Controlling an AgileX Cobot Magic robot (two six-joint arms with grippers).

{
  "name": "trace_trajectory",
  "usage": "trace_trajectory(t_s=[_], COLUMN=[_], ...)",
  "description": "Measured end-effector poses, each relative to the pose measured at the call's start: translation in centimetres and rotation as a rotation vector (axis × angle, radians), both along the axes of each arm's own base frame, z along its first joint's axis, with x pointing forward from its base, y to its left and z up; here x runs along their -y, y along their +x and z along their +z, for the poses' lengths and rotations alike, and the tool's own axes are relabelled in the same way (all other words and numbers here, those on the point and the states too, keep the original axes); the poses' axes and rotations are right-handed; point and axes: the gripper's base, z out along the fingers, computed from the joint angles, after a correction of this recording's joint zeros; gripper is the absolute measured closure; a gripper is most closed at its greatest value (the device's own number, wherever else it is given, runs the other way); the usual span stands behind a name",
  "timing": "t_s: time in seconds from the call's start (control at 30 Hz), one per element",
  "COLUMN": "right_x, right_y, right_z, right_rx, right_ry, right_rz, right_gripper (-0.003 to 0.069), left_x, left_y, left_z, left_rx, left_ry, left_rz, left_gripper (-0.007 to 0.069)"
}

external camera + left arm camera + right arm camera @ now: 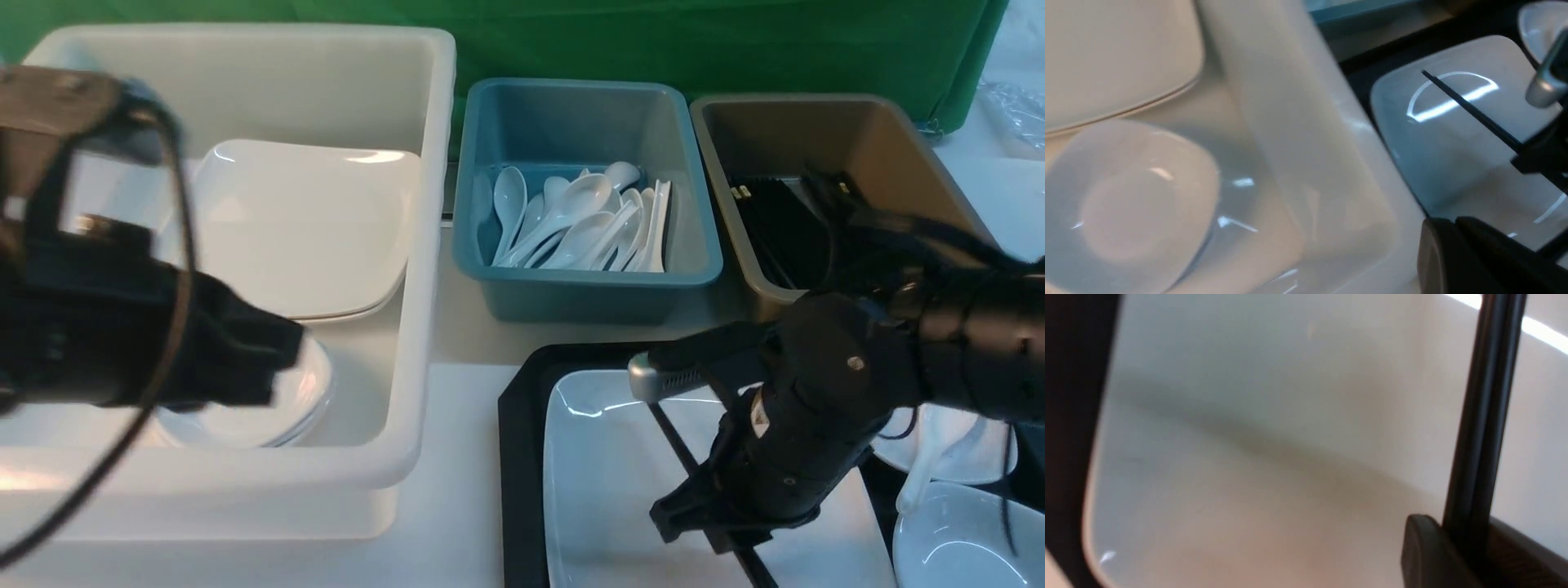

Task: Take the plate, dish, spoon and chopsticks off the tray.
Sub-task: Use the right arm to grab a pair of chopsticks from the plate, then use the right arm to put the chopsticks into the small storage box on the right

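The large white plate (604, 474) lies on the black tray (518, 441). The black chopsticks (673, 433) lie slanted across the plate. My right gripper (1466, 539) is down on the plate and shut on the chopsticks (1486, 416), which stick out straight from between its fingers. At the tray's right end a small white dish (963, 543) shows, with a white spoon (918, 482) just behind it. My left gripper (1455, 222) is shut and empty, hanging above the white bin's near right corner, with the plate (1453, 134) beyond it.
The deep white bin (424, 245) on the left holds stacked large plates (310, 229) and small dishes (245, 425). A blue bin (588, 286) holds several white spoons. A brown bin (735, 245) behind my right arm holds black chopsticks (775, 229).
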Motion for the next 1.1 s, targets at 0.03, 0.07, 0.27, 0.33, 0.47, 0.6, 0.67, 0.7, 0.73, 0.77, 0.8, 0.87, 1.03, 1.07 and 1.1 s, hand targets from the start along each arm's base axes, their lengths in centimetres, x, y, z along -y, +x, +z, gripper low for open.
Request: trace_trajectory(t_s=[0.03,0.07,0.27,0.33,0.47,0.6,0.67,0.7,0.73,0.77,0.8,0.87,1.03,1.07,1.1], right_x=[0.2,0.4,2.6,4.2,8.3,11.9,12.9,13.2,13.5,13.5,13.5,13.4,13.3,13.2,13.3], right_y=[-0.3,-0.6,-0.8,1.0,6.2,12.3,15.1,16.5,17.9,19.1,20.3,22.1,24.4,24.5,24.4], right_z=[0.8,1.7,8.2,10.8,15.0,15.9,15.0,14.0,13.3,12.0,11.0,8.7,3.7,3.2,2.8], right_rx=[0.014,0.029,0.185,0.277,0.468,0.587,0.611,0.605,0.612,0.602,0.603,0.591,0.523,0.505,0.477], right_ry=[0.01,0.02,0.129,0.165,0.202,0.187,0.178,0.171,0.169,0.164,0.163,0.158,0.137,0.132,0.124], right_rz=[0.003,0.008,-0.026,-0.08,-0.235,-0.348,-0.375,-0.386,-0.394,-0.398,-0.402,-0.403,-0.407,-0.409,-0.409], right_gripper=[0.0514,0.0514,0.0514,0.0514,0.0514,0.0514,0.0514,0.0514,0.0514,0.0514,0.0514,0.0514,0.0514,0.0505,0.0486], left_x=[0.7,1.6,6.7,7.8,9.7,10.8,11.0,11.0,11.0,11.0,11.0,11.0,11.0,11.0,11.0], left_y=[0.1,0.2,1.2,1.7,2.5,2.8,2.8,2.8,2.8,2.8,2.8,2.8,2.8,2.8,2.8], left_z=[-0.3,-0.9,-3.7,-3.8,-3.3,-2.6,-2.5,-2.4,-2.4,-2.4,-2.4,-2.4,-2.5,-2.5,-2.5], left_rx=[-0.018,-0.04,-0.138,-0.131,-0.096,-0.054,-0.035,-0.029,-0.025,-0.025,-0.025,-0.027,-0.035,-0.035,-0.035], left_ry=[0.006,0.02,0.084,0.088,0.078,0.056,0.046,0.042,0.041,0.041,0.042,0.043,0.046,0.047,0.047], left_rz=[-0.027,-0.063,-0.225,-0.248,-0.278,-0.293,-0.292,-0.29,-0.29,-0.29,-0.29,-0.291,-0.291,-0.291,-0.291], left_gripper=[0.0622,0.0622,0.0623,0.0623,0.0623,0.0623,0.0623,0.0623,0.0623,0.0623,0.0623,0.0623,0.0623,0.0623,0.0623])
